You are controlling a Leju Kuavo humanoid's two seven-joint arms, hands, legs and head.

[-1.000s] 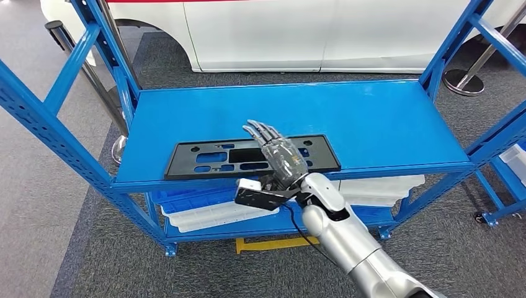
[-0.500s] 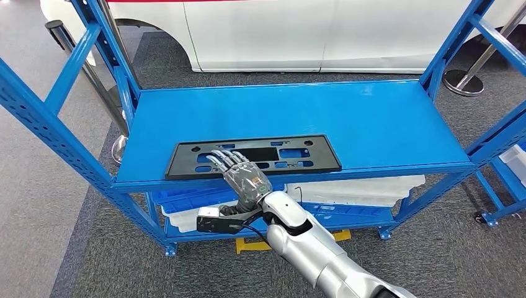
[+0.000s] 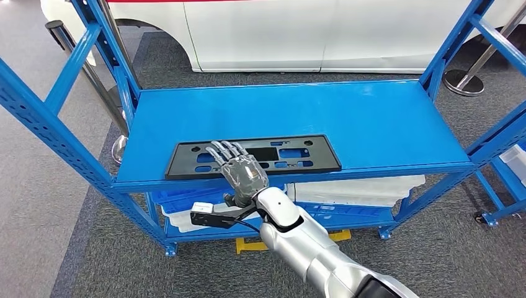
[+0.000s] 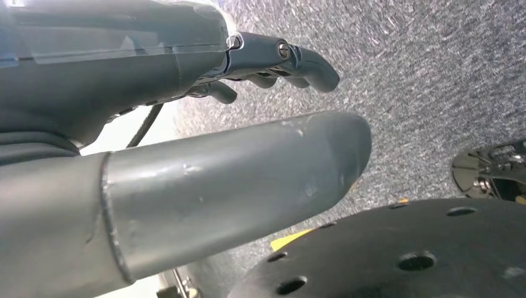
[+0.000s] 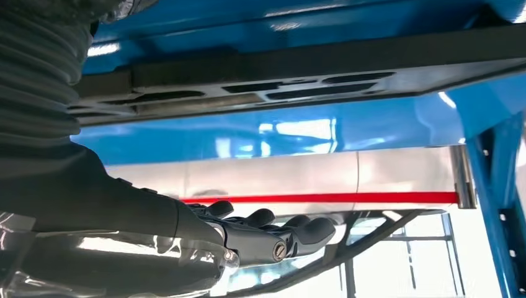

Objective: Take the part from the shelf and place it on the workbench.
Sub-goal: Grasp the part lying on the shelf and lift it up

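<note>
Black part (image 3: 254,156) partly hidden under right hand (image 3: 239,169).

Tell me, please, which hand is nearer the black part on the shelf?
Right. The right hand reaches over the black part; the left hand hangs above the carpet.

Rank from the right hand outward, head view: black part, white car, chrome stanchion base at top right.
1. Black part: on the shelf's front edge, under the right hand.
2. White car: beyond the shelf, straight ahead.
3. Stanchion base: on the carpet, far right, past the shelf's corner.
</note>
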